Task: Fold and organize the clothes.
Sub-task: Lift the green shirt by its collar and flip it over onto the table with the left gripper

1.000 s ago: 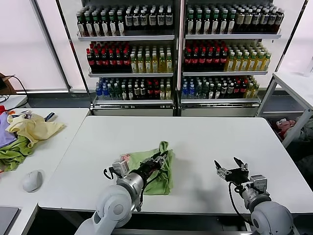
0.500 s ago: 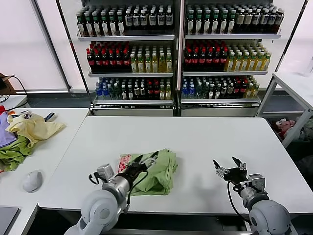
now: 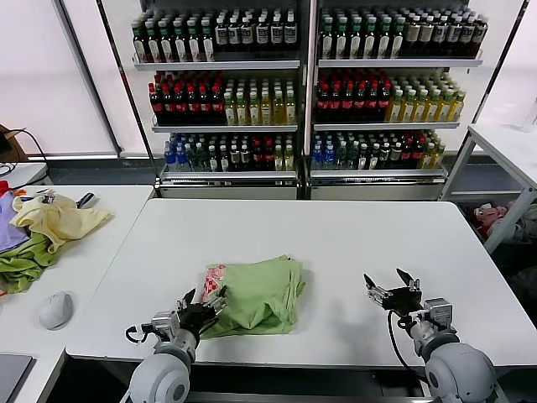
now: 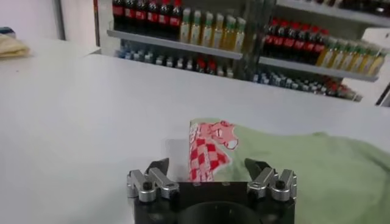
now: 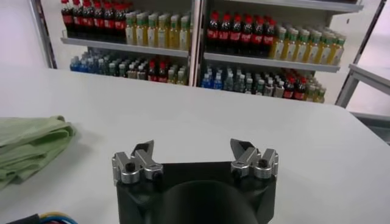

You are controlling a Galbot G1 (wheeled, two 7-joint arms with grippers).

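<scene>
Fingers spread wide on both sides, holding nothing: left gripper (image 3: 201, 304) low left of middle, right gripper (image 3: 392, 290) low right, waiting. Big white surface (image 3: 352, 235). Green shirt (image 3: 256, 295) bunched in the lower middle. Next: smooth flat, pinch one edge, fold slowly.

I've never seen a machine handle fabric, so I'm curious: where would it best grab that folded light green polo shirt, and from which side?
Probably the near-left corner of the folded light green polo shirt, beside its red-and-white checked print. The layered edge there lies flat on the white table and faces the open left gripper, which could come in low from the robot's side. The open right gripper sits apart, over bare table.
</scene>
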